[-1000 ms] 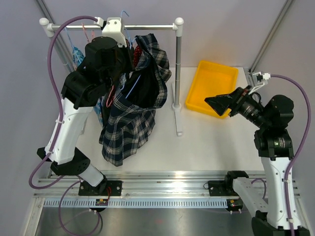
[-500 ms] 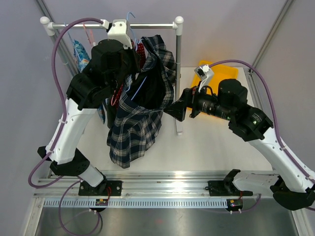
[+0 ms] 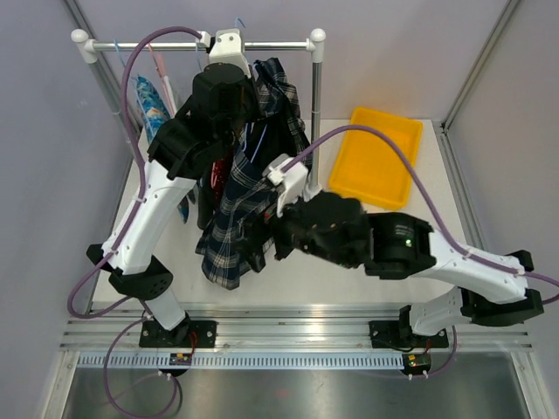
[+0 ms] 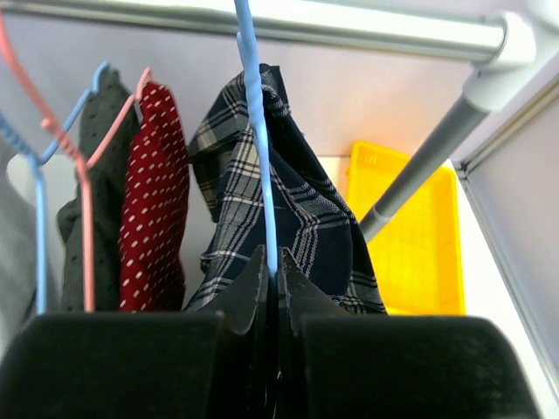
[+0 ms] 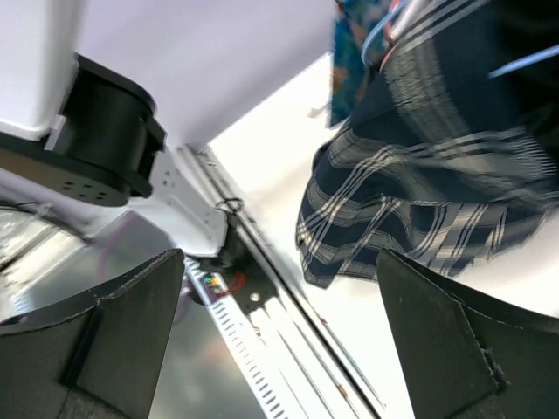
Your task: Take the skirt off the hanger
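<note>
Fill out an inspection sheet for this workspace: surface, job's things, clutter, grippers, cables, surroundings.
Surface: white table, metal rail along its near edge.
Job's things: plaid skirt draped on blue hanger, below the rack rail.
Clutter: yellow tray, nothing seen in it; red dotted garment and others on hangers.
Grippers: left gripper shut on the hanger's wire; right gripper open, facing the skirt's hem, not touching.
Cables: purple cable arcs off the left arm; another loops above the tray.
Surroundings: grey wall panels; nothing else seen.
</note>
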